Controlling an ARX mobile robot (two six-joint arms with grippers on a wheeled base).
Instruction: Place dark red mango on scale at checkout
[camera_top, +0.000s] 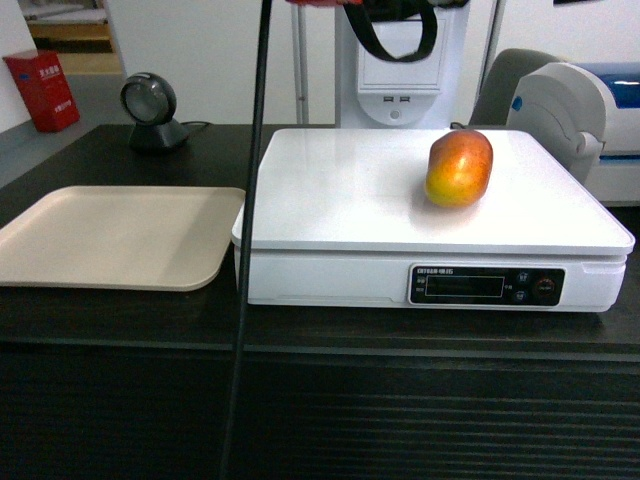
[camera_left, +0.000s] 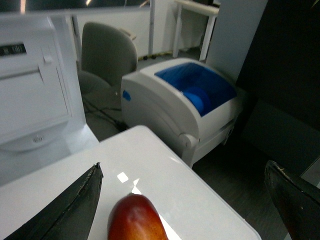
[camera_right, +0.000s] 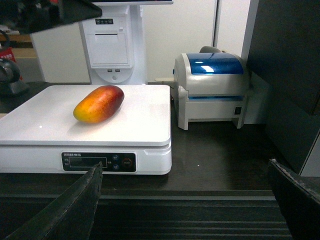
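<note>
Dark red mango (camera_left: 136, 218) beyond open jaws

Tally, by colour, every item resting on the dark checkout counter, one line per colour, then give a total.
White: 2 (the boxy electronic scale, the printer with a blue lid)
Beige: 1 (the flat plastic tray)
Black: 1 (the round barcode scanner)
Red-orange: 1 (the oval mango, lying on the scale)
Total: 5

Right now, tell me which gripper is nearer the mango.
Left. The left gripper hangs open well up and back from the dark red mango on the scale; the right gripper sits back off the checkout edge.
</note>
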